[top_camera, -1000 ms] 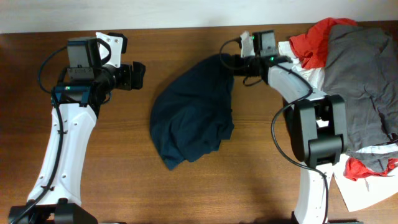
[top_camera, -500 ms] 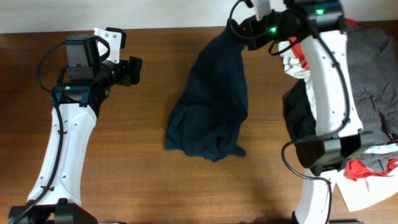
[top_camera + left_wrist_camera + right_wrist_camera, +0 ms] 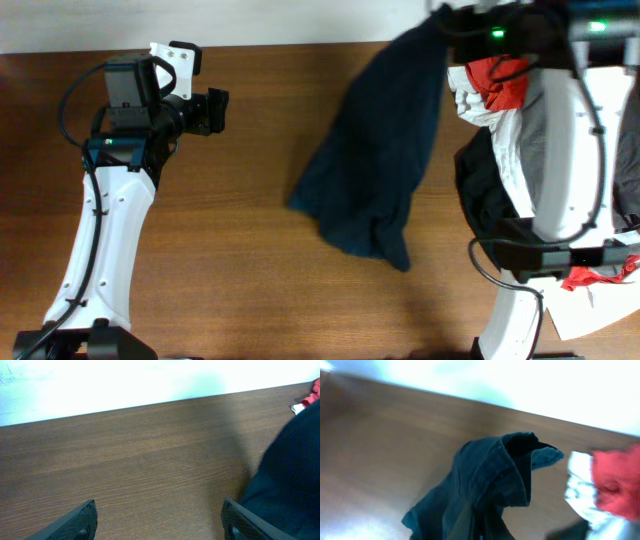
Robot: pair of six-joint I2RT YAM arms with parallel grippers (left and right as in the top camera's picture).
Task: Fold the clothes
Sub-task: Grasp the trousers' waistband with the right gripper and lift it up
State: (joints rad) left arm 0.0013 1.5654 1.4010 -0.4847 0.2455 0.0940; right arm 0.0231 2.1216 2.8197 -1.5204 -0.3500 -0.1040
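Status: early, with no fold made on anything in view.

Far left, the left gripper (image 3: 218,108) hovers over the bare brown wooden table (image 3: 230,260), jaws wide, holding nothing.

Centre: the large dark navy-blue wrinkled cloth garment (image 3: 385,150) is lifted by one end. Its upper edge is at the far side, right of centre. Its lower end is bunched nearer the middle. Can't tell whether that end touches the table. It isn't spread flat.

The right gripper (image 3: 447,17) sits at the far edge. Its closed fingertips show in the wrist view with cloth between them, and the garment hangs from it, so I judge the jaws are clamped on the garment's edge.

Far right: the pile of grey, red, white and black cloth garments (image 3: 622,140) lies loose and unfolded, partly under the right arm.

Left to do: lay the navy one flat, fold it, then work through the pile.

Containers: none in view; all the cloth is on the table or in the air.
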